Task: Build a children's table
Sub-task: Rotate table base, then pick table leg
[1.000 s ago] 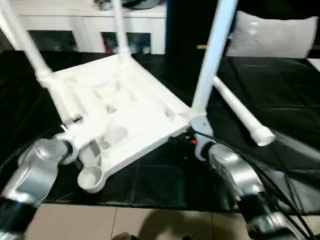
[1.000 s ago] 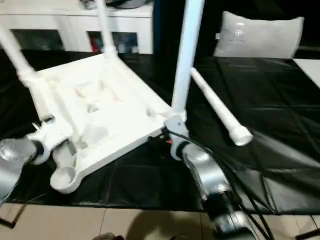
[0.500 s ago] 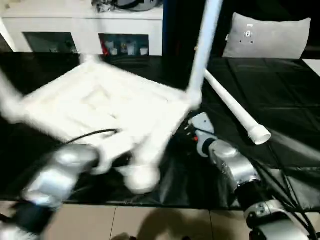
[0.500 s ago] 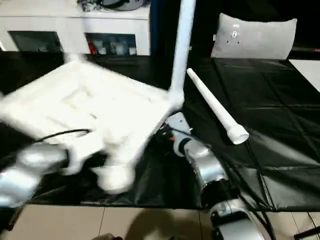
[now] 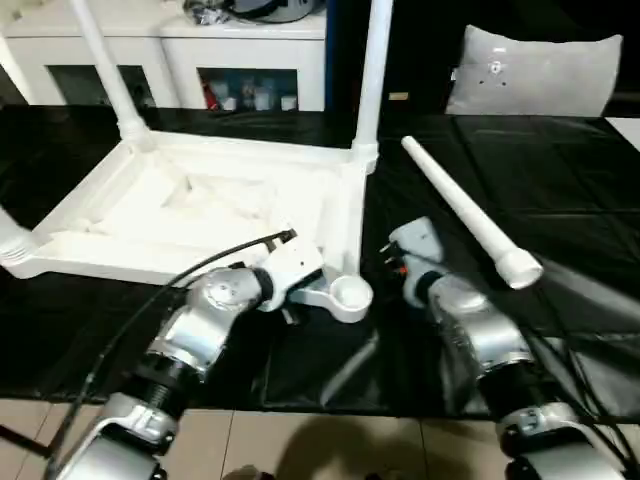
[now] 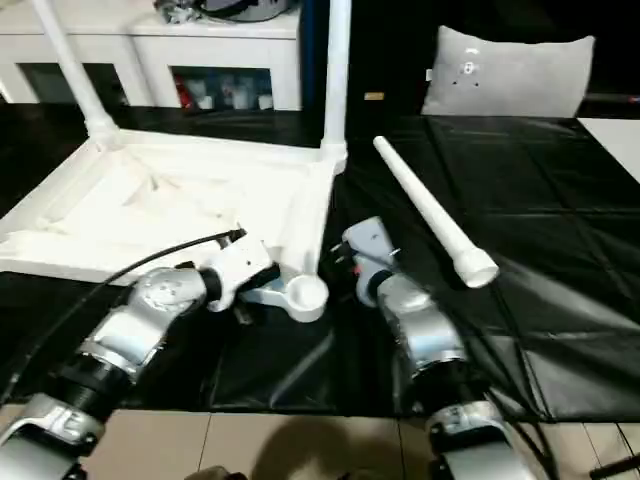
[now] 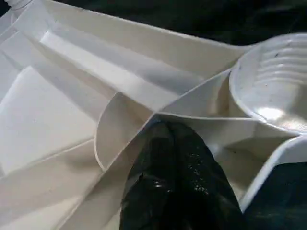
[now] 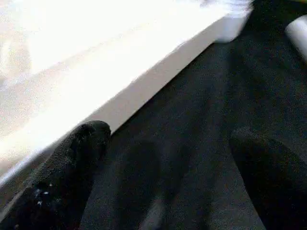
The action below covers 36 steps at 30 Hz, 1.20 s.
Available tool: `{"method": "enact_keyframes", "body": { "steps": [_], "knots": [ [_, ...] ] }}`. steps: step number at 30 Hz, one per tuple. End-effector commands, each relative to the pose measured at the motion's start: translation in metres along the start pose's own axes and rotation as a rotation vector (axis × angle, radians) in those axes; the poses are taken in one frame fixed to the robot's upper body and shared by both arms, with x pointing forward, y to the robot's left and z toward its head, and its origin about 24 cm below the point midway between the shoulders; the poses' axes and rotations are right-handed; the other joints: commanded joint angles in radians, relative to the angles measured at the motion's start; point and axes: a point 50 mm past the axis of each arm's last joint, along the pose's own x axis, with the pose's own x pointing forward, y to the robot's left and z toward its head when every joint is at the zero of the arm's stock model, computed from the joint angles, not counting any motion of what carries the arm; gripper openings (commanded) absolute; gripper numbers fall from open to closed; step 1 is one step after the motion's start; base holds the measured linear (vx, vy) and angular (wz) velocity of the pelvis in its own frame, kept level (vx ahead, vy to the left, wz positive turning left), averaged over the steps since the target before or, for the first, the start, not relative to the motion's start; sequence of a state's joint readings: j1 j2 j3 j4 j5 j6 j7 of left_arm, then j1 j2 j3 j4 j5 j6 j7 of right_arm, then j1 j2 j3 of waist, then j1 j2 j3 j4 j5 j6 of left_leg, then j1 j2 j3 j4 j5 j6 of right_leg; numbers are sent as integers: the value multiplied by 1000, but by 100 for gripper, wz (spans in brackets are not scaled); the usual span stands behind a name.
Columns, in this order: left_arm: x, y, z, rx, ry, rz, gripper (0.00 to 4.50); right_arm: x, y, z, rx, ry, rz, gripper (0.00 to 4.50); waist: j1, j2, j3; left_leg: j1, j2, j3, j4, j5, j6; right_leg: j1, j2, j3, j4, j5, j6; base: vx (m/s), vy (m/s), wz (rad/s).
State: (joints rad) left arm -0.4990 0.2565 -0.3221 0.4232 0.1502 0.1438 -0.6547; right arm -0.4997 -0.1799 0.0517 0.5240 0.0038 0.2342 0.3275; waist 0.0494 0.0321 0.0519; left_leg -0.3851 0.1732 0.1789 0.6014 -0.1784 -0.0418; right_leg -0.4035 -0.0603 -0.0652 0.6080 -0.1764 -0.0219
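Tabletop [image 5: 190, 215] lies upside down on the black sheet [image 5: 560, 170], ribbed underside facing up. Two legs stand upright in the far corner sockets: one far-left [image 5: 100, 60], one far-right [image 5: 372, 70]. A third leg base [image 5: 12, 245] shows at the near-left corner, cut off by the frame edge. Near-right corner socket [image 5: 350, 293] is open, nothing in it.

Fourth leg [image 5: 468, 212] lies loose on the sheet to the right of the top, well apart from it, wide flared end toward me, narrow end pointing away.

My left gripper [image 5: 285, 300] sits at the near edge of the top, just beside the open socket. In the left wrist view both black fingers are closed together at a rib [image 7: 201, 120] just beside the threaded socket cup [image 7: 273, 81]. The second finger is in view, shut against the first, but I can't tell whether it's clamped or just touching.

My right gripper [image 8: 172, 182] is low over the sheet, near the right side wall of the top and between it and the loose leg. Right wrist view shows both fingers [image 8: 72, 167] spread wide with bare black sheet between them, holding nothing. One finger sits close beside the top's side wall [image 8: 144, 91]; contact is unclear.

A white cabinet [image 5: 200, 40] and a grey cushion [image 5: 540, 70] stand beyond the work area.
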Motion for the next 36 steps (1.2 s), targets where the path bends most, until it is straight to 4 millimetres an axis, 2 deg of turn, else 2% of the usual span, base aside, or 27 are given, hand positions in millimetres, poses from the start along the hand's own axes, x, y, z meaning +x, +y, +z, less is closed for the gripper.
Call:
{"method": "enact_keyframes", "body": {
  "steps": [1,2,3,4,6,8,9,11,12,16,17,19,21,22,23,27,28,30,31,33,36],
  "knots": [
    [0,-2,8,-14,-60,-20,25,-3,-7,3,11,-8,-39,450,2,-2,-72,18,52,-21,-66,-185,34,49,-82,52,-75,-191,-196,0,0,0],
    [-3,-3,8,-29,-74,-29,44,-5,-13,6,3,-5,-74,450,5,-2,-71,18,54,-22,-67,-177,33,50,-83,51,-72,-177,-201,0,0,0],
    [-4,-4,9,-37,-85,-35,44,-6,-18,7,-4,-3,-96,450,7,-1,-71,20,54,-21,-67,-184,32,49,-82,51,-73,-176,-206,0,0,0],
    [-10,-6,13,-62,-124,-42,47,-10,-31,14,-27,-1,-155,450,10,10,-70,21,56,-23,-68,-194,26,49,-83,51,-71,-185,-208,0,0,0],
    [-15,-7,18,-82,-155,-45,56,-12,-40,19,-33,-2,-182,450,10,2,-68,23,56,-19,-69,-213,17,48,-81,51,-75,-204,-208,0,0,0],
    [-19,-9,21,-98,-178,-49,80,-14,-47,23,-30,-1,-201,450,10,2,-65,21,53,-18,-69,-225,17,49,-81,50,-77,-234,-203,0,0,0],
    [-21,-9,22,-97,-184,-56,85,-15,-52,25,-35,9,-218,450,10,-3,-63,21,49,-18,-68,-232,19,48,-81,50,-81,-272,-189,0,0,0],
    [-26,-11,24,-88,-188,-68,98,-18,-64,28,-55,63,-258,450,8,-3,-61,21,49,-19,-69,-234,18,47,-81,50,-86,-315,-171,0,0,0],
    [-27,-10,24,-84,-187,-64,112,-18,-69,29,-62,79,-258,450,5,-9,-60,19,48,-19,-69,-234,16,48,-79,49,-88,-333,-162,0,0,0],
    [-30,-8,23,-82,-177,-42,129,-17,-85,31,-78,131,-268,450,-1,-7,-61,19,45,-18,-64,-228,16,46,-78,47,-86,-328,-168,0,0,0],
    [-31,-9,23,-80,-175,-45,150,-16,-90,30,-72,153,-268,450,-3,-7,-62,18,44,-18,-63,-223,19,47,-77,47,-85,-320,-168,0,0,0],
    [-31,-10,24,-80,-172,-48,163,-14,-95,29,-64,174,-269,450,-8,-7,-64,18,44,-17,-60,-219,25,47,-77,46,-85,-301,-182,0,0,0],
    [-32,-11,25,-72,-166,-54,172,-13,-100,27,-76,212,-275,450,-9,-11,-68,14,46,-17,-58,-184,37,51,-77,46,-78,-250,-202,0,0,0],
    [-32,-12,25,-63,-160,-55,172,-12,-103,26,-88,239,-282,450,-8,-10,-68,13,46,-18,-57,-177,39,51,-77,45,-74,-236,-211,0,0,0],
    [-32,-13,25,-57,-157,-55,196,-12,-105,25,-96,257,-286,450,-10,-9,-67,13,45,-16,-57,-178,44,51,-76,44,-74,-226,-222,0,0,0],
    [-31,-13,24,-41,-140,-41,228,-9,-107,18,-80,316,-276,450,-10,-8,-67,14,46,-15,-54,-182,50,51,-77,44,-73,-221,-232,0,0,0],
    [-31,-13,24,-36,-134,-44,228,-9,-107,16,-50,319,-271,450,-11,-11,-67,13,46,-14,-54,-182,51,52,-77,44,-74,-224,-231,0,0,0],
    [-32,-15,23,-30,-123,-56,250,-8,-106,13,-7,328,-262,450,-9,-9,-66,13,47,-15,-55,-189,51,52,-77,43,-73,-234,-231,0,0,0],
    [-32,-15,22,-29,-121,-57,256,-8,-106,13,-4,329,-261,450,-9,-12,-66,14,48,-14,-55,-190,51,52,-77,43,-74,-235,-229,0,0,0],
    [-33,-17,21,-28,-116,-64,264,-9,-107,7,12,385,-264,450,-9,-8,-67,14,49,-15,-54,-189,48,51,-78,42,-70,-231,-238,0,0,0],
    [-34,-17,21,-31,-115,-64,295,-10,-107,6,25,402,-258,450,-9,-9,-66,14,48,-14,-55,-199,47,51,-77,42,-72,-240,-235,0,0,0]
  ]
}}
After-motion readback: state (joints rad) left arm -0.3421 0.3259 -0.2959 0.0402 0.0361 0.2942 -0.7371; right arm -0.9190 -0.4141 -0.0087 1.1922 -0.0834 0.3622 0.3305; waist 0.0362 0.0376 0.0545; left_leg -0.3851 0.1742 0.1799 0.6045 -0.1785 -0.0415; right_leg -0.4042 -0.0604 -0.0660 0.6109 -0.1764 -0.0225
